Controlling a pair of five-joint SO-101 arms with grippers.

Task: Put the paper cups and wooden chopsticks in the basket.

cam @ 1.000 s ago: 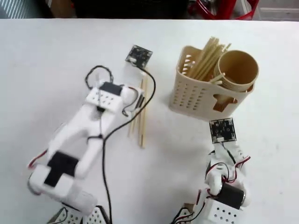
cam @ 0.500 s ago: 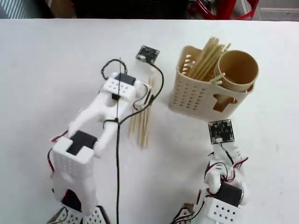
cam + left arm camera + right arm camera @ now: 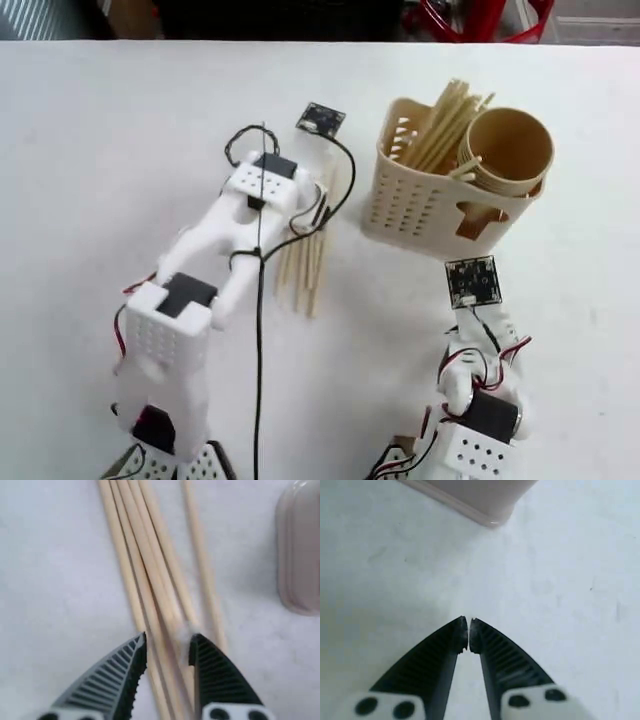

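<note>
Wooden chopsticks [image 3: 305, 262] lie in a loose bundle on the white table [image 3: 90, 130], side by side and roughly parallel, beside the left arm [image 3: 200, 270] and apart from the basket [image 3: 410, 210]. Farther back and to the right, the slotted cream basket stands upright, holding stacked paper cups [image 3: 505, 150] at its right end and a sheaf of more chopsticks [image 3: 445, 120] leaning out of its left end. Beyond the table's far edge the room is a dark strip with a red tubular frame [image 3: 470, 15] at the right. The right arm [image 3: 480, 380] sits at the near edge, just in front of the basket. The right gripper [image 3: 469, 630] has its tips pressed together with nothing between them, over bare table with a basket corner ahead. Farther out, the left gripper [image 3: 167, 642] is down over the bundle with its jaws a little apart. Several sticks run between the tips, and one stick lies outside them. Whether the pads touch the wood is unclear.
</note>
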